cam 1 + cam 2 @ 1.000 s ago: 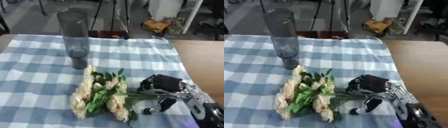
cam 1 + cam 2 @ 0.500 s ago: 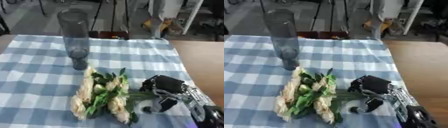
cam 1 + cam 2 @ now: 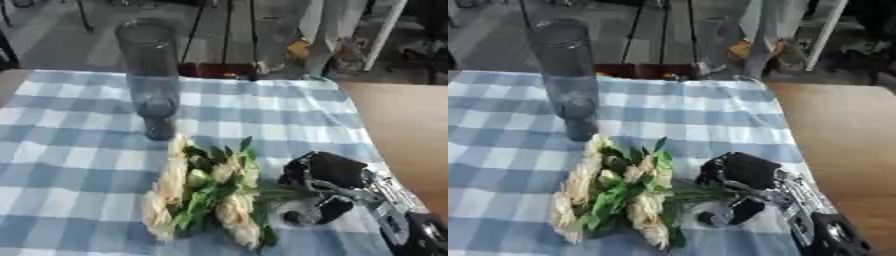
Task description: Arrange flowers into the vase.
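- Flowers [image 3: 206, 187], a bunch of cream blooms with green leaves, are lying flat on a blue and white checked cloth [image 3: 79, 130], blooms pointing toward the robot's left and stems [image 3: 284, 192] running toward its right.
- Vase [image 3: 150, 75], a tall, narrow, grey-tinted clear cylinder, is standing upright on the cloth, just beyond the top of the bunch and apart from it.
- Judging by looks, the bunch is probably handling as light and soft: petals and leaves are likely crushing or bending easily, while the gathered stems are giving the stiffer, safer place to hold.
- Judging likewise, the vase is likely tipping easily, being tall with a foot narrower than its wide mouth, so the stems are needing to enter end first from above.
- Right hand [image 3: 328, 175] is coming in from the lower right, lying low over the cloth at the stem end, back of the hand facing up.
- Its fingers are curling downward where the stems meet it, with the thumb [image 3: 319, 212] reaching underneath; they appear to be closing around the stems, though the contact itself is hidden.
- Left hand is not showing in either view.
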